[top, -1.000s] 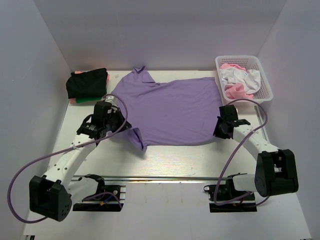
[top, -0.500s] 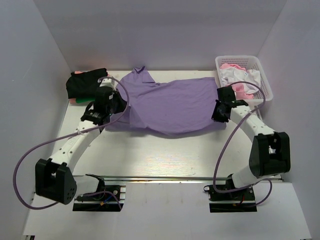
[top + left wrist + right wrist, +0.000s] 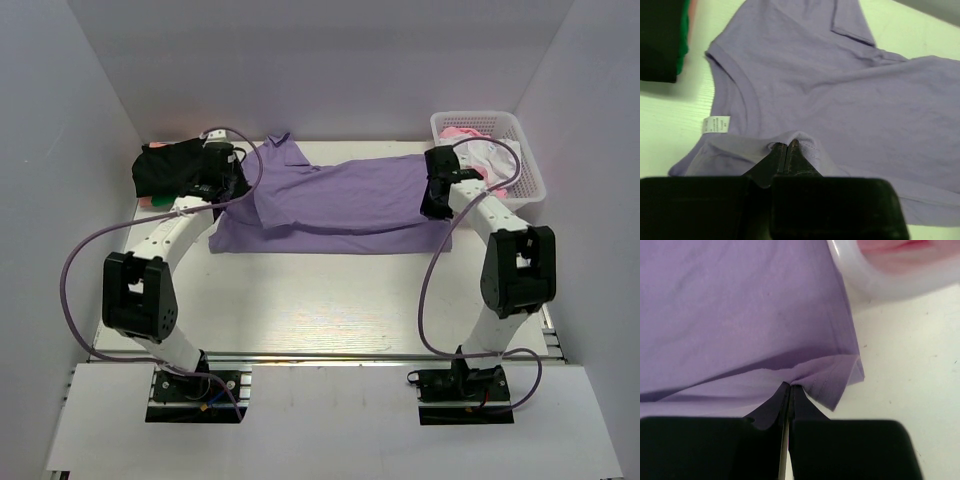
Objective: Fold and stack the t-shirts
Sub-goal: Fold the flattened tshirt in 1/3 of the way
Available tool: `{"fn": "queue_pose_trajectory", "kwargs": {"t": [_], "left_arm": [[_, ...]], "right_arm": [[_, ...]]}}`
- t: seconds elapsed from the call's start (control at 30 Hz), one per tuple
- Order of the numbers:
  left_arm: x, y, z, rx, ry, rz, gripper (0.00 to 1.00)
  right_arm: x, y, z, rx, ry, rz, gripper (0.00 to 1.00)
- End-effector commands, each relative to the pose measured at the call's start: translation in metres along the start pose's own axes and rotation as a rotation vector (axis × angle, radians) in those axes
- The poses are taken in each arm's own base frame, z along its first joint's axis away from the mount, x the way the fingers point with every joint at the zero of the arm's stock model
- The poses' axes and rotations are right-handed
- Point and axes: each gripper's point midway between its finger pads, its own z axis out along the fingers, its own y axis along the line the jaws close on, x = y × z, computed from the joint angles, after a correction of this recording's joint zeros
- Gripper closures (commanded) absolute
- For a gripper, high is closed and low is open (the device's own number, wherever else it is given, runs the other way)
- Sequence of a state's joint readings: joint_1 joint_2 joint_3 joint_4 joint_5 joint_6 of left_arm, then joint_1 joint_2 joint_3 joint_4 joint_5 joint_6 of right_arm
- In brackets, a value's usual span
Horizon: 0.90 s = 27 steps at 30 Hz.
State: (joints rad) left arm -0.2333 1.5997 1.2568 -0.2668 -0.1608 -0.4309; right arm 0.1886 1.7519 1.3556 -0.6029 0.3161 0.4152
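Note:
The lavender t-shirt (image 3: pixel 340 200) lies across the back of the table, its near half folded over toward the far edge. My left gripper (image 3: pixel 222 182) is shut on a fold of its cloth near the collar; the left wrist view shows the jaws (image 3: pixel 786 146) pinching purple fabric beside the white neck label (image 3: pixel 716 124). My right gripper (image 3: pixel 436 195) is shut on the shirt's hem corner (image 3: pixel 830 377) next to the basket. Folded black and green shirts (image 3: pixel 172 170) sit stacked at the back left.
A white lattice basket (image 3: pixel 523 160) at the back right holds pink and white cloth (image 3: pixel 478 160); its rim shows in the right wrist view (image 3: pixel 875 282). White walls close in the back and sides. Both arms reach far over the table.
Both grippers carried the shirt's near edge away from the bases toward the back, folding the shirt over itself into a narrower band. Both stayed shut on the cloth.

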Motion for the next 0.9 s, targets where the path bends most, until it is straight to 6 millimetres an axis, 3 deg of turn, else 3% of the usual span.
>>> {"fn": "queue_pose_trajectory", "kwargs": {"t": [0.0, 0.2, 0.3, 0.4, 0.63, 0.67, 0.7, 0.73, 0.77, 0.8, 0.83, 0.87], "left_arm": [[-0.022, 0.007, 0.003, -0.039, -0.046, -0.004, 1.0], [-0.017, 0.028, 0.03, -0.099, 0.0, -0.025, 1.0], [-0.021, 0.037, 0.034, -0.116, -0.003, -0.036, 1.0], [-0.018, 0.045, 0.044, -0.124, 0.009, -0.045, 1.0], [-0.009, 0.035, 0.077, -0.055, 0.06, -0.027, 1.0], [-0.015, 0.031, 0.082, -0.043, 0.056, -0.028, 1.0], [-0.016, 0.038, 0.087, -0.067, 0.062, -0.032, 1.0], [0.002, 0.044, 0.098, -0.093, 0.127, -0.026, 0.9], [-0.01, 0.036, 0.101, -0.069, 0.119, -0.029, 0.78], [-0.008, 0.034, 0.104, -0.061, 0.132, -0.029, 0.64], [-0.009, 0.033, 0.108, -0.06, 0.131, -0.029, 0.2], [-0.015, 0.029, 0.11, -0.045, 0.122, -0.031, 0.09]], "right_arm": [[-0.025, -0.01, -0.001, 0.079, -0.045, 0.027, 1.0], [-0.027, -0.016, 0.02, 0.162, 0.015, 0.044, 1.0], [-0.027, -0.013, 0.026, 0.155, 0.025, 0.037, 1.0], [-0.038, -0.011, 0.028, 0.154, -0.002, 0.054, 1.0], [-0.045, -0.002, 0.038, 0.133, 0.0, 0.049, 1.0], [-0.045, 0.003, 0.038, 0.114, 0.002, 0.026, 0.97], [-0.045, 0.005, 0.039, 0.108, 0.001, 0.019, 0.97], [-0.044, 0.006, 0.041, 0.103, 0.006, 0.015, 0.95], [-0.044, 0.006, 0.041, 0.1, 0.007, 0.005, 0.92], [-0.044, 0.007, 0.041, 0.093, 0.008, 0.004, 0.89], [-0.045, 0.01, 0.041, 0.081, 0.009, -0.003, 0.83], [-0.045, 0.01, 0.042, 0.073, 0.008, -0.008, 0.77]]}}
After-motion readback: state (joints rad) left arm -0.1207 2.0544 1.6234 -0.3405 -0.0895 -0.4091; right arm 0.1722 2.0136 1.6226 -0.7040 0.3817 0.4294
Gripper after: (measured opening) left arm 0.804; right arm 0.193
